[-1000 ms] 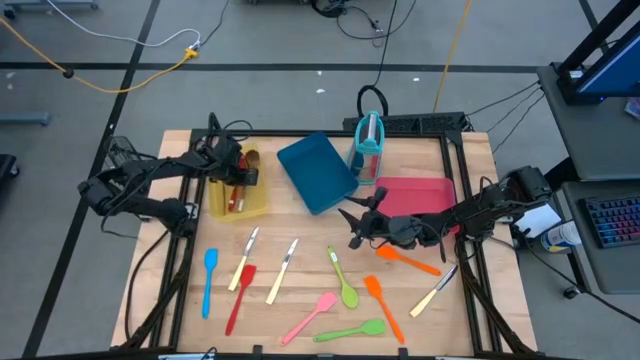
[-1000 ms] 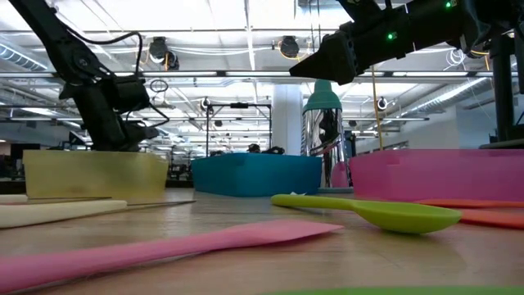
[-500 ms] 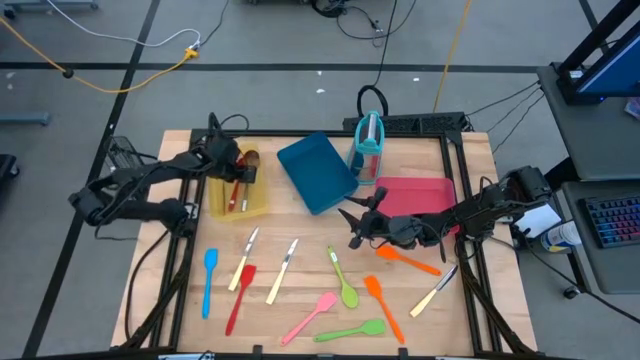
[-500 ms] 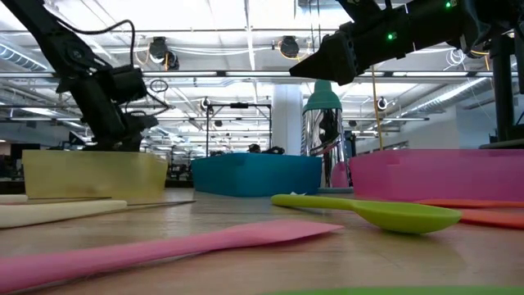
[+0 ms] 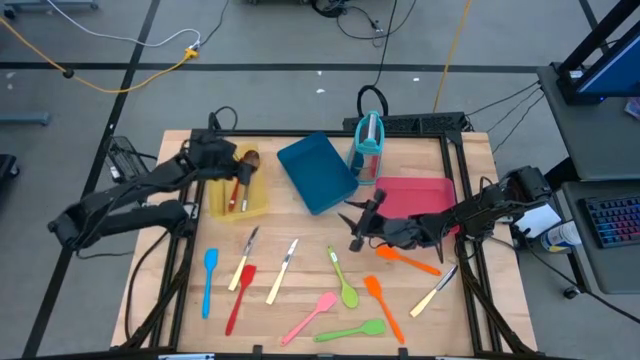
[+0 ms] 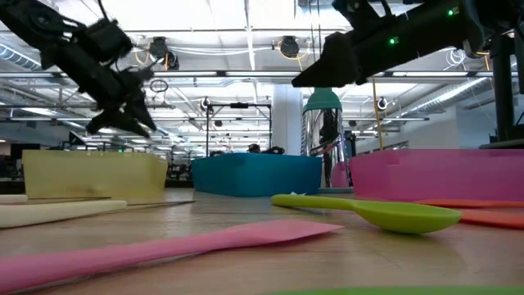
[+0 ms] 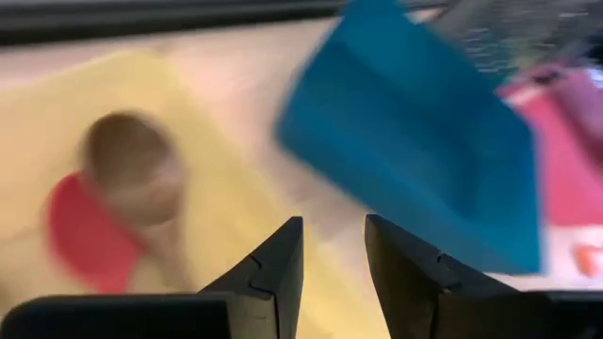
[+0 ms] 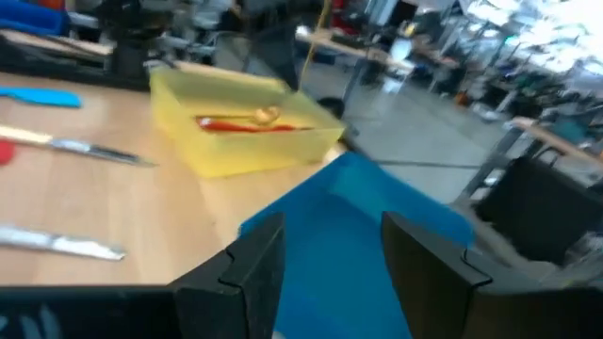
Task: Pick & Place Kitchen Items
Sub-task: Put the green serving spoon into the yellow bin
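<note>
Toward the upper left of the high view, the yellow tray (image 5: 246, 204) already holds two utensils, a wooden spoon (image 5: 247, 160) and a red-handled one (image 5: 236, 188) lying beside it, and these look like the only kitchen items sorted so far. Left gripper (image 5: 212, 153) hovers over that tray's upper middle; in its wrist view the two dark fingers (image 7: 273, 273) stand apart with nothing between them, so the jaws are released and empty. Blue tray (image 5: 317, 171) in the upper middle and the pink-red tray (image 5: 420, 192) right of centre show nothing inside them, as far as can be seen. Right gripper (image 5: 357, 226) hangs near the pink-red tray's lower left corner, above the table; its fingers (image 8: 245, 268) are partly open and grasp nothing. Most of the work seems to remain: across the lower half of the frame the blue spatula (image 5: 209, 280), a red spatula (image 5: 239, 297), two cream-handled knives (image 5: 283, 269), a green spoon (image 5: 342, 279), a pink spatula (image 5: 313, 314), a second green spoon (image 5: 354, 330), two orange utensils (image 5: 383, 306) and one more cream-handled knife (image 5: 435, 289) all lie flat on the wooden table (image 5: 170, 290), well apart from any tray. I judge the task barely begun, with roughly ten pieces left to place.
</note>
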Controlling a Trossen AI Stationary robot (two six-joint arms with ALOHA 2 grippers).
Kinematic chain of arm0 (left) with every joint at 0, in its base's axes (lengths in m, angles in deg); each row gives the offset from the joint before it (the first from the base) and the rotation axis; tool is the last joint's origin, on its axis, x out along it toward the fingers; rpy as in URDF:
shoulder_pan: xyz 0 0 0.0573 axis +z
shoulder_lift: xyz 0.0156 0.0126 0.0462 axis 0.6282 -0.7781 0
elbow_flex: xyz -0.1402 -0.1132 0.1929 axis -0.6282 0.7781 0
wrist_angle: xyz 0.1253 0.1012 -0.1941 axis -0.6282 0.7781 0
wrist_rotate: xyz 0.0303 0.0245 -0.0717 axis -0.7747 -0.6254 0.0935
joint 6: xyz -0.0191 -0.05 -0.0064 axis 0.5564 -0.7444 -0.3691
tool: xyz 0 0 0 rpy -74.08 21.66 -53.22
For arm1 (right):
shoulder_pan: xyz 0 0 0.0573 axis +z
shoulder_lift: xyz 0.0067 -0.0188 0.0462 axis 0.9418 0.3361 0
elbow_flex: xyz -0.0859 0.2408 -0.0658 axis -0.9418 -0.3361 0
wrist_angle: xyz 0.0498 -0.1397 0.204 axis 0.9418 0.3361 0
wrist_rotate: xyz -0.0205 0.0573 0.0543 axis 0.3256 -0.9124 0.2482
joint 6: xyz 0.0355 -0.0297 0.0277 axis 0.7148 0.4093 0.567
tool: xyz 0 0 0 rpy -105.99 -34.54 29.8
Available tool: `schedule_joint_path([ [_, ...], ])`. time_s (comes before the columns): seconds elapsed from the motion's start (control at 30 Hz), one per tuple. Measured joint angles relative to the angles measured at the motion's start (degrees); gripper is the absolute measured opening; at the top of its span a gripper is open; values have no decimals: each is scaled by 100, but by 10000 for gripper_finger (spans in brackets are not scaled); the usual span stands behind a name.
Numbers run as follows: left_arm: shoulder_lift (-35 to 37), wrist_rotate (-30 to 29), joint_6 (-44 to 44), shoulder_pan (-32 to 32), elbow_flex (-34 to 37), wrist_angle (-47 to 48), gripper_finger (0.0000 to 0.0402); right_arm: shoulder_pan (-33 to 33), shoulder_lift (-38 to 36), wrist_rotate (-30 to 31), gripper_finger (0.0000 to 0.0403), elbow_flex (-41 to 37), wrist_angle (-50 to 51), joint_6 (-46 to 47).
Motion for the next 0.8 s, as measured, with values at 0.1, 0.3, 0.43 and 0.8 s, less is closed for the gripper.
schedule_joint_path([
  [0.1,279,1,122,-422,0,-310,120,11,0,-625,169,-2,183,299],
  [0.3,440,-12,125,-1236,0,-1498,120,15,0,-1700,159,0,224,967],
  [0.43,438,-22,250,-1714,-2,-2218,120,95,0,-1713,153,-2,318,1079],
  [0.8,429,-683,826,-2822,-2,-3168,120,715,0,-1549,160,814,1719,1556],
])
